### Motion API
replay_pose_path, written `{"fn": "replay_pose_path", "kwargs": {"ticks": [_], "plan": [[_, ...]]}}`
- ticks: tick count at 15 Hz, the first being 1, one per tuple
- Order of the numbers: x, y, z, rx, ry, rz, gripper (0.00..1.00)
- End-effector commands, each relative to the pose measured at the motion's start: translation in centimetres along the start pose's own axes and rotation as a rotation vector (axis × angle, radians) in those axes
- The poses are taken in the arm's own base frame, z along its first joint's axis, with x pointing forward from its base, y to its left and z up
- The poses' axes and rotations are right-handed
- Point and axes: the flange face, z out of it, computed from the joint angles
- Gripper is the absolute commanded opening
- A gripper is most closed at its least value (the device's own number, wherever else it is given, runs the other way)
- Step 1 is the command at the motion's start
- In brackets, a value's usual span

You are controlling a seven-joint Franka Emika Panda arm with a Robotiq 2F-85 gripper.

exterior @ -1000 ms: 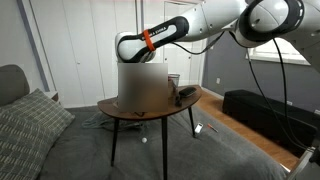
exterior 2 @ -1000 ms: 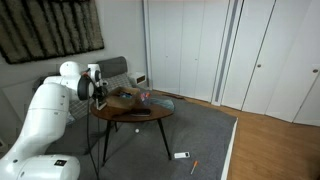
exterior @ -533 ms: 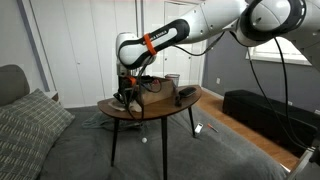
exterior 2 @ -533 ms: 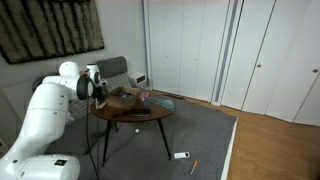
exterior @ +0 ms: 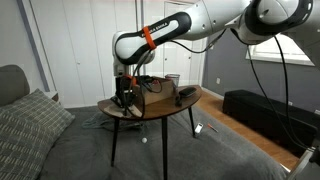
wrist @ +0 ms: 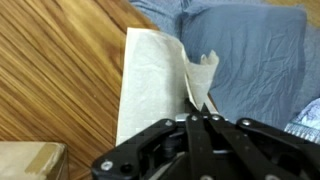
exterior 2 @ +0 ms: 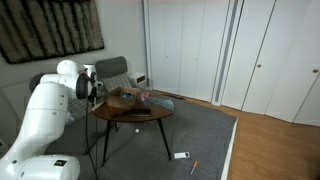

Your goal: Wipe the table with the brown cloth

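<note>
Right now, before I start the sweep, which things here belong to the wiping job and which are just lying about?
Job: brown cloth, pinched at its edge by the gripper; table under it.
Lying about: cardboard box and small dark object on the table; small item on the floor.

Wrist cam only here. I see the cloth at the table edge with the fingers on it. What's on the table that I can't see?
Observer: A dark object sits at the far end of the table from the gripper.
Operator: Anything between?
Observer: A cardboard box fills the middle, close beside the gripper.
Operator: Is the arm clear of the box if I drag the cloth?
Observer: Looks so: the arm arcs in above the box, wrist pointing down.
</note>
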Motion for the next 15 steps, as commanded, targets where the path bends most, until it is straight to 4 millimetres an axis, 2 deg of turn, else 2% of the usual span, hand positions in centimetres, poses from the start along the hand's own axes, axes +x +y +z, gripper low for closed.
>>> {"fn": "replay_pose_path", "kwargs": {"ticks": [1,4,10,15], "plan": [[-2.5,2.2,-1.1,0.016,-0.09,0.032,0.0],[-3.5,5.0,-1.4,0.021,-0.111,0.094,0.0],[-6.1,10.5,-0.5,0.054,-0.191,0.223,0.0],[-6.8,13.9,-0.9,-0.007,-0.088,0.267,0.0]]}}
